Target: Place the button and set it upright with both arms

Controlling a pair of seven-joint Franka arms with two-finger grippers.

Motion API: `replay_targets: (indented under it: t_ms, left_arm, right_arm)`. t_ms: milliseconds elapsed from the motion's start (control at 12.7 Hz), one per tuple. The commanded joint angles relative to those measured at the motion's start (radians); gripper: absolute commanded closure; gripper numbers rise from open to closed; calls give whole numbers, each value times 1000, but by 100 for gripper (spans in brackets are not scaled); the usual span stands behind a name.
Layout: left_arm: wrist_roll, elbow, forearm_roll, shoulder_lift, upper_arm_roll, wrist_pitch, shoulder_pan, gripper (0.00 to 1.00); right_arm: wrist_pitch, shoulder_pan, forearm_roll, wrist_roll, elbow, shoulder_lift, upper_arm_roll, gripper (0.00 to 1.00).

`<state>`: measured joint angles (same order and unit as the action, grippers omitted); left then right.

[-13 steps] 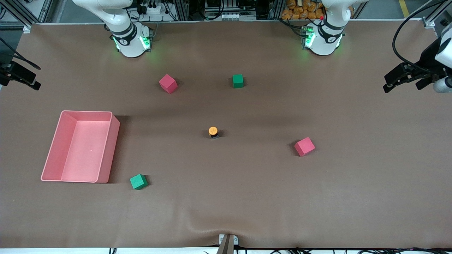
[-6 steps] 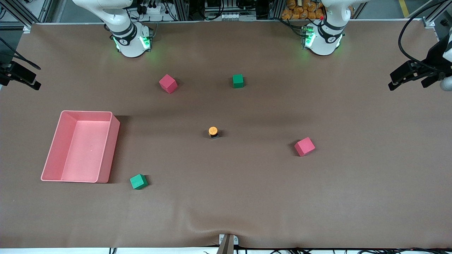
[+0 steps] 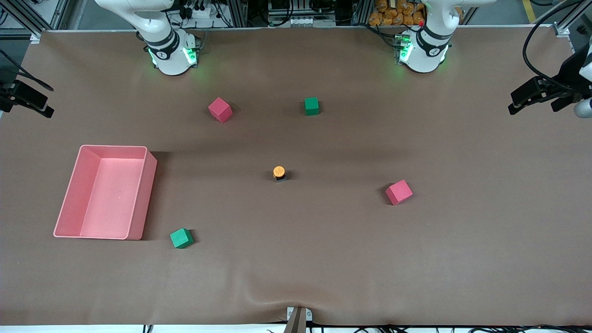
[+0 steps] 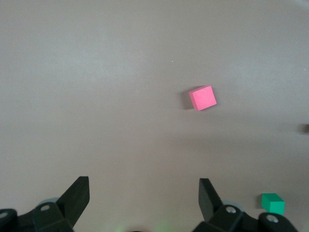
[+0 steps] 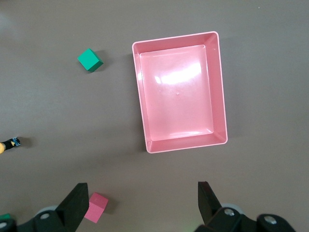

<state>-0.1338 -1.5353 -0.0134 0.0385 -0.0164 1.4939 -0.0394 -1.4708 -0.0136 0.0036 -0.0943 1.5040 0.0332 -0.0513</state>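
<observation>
Brown table (image 3: 323,259) | button (image 3: 279,173) upright (mid-table) | left end effector (image 4: 143,193), right end effector (image 5: 142,200): fingers apart

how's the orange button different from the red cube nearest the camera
The button has a round orange cap on a black body; the red cube is one colour with flat faces. The button is smaller than the cube. The button sits mid-table; the cube lies toward the left arm's end and a little nearer the camera. Both rest on the brown table, untouched.

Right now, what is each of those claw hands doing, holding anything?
Left gripper: open, holding nothing, up over the table.
Right gripper: open, holding nothing, up over the table.
</observation>
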Motion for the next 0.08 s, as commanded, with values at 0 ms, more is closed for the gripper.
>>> replay_targets:
  t_ms: [0]
  left_arm:
    - [11, 12, 13, -2, -28, -38, 13, 0]
  right_arm:
    - [3, -6, -5, 11, 13, 16, 4, 0]
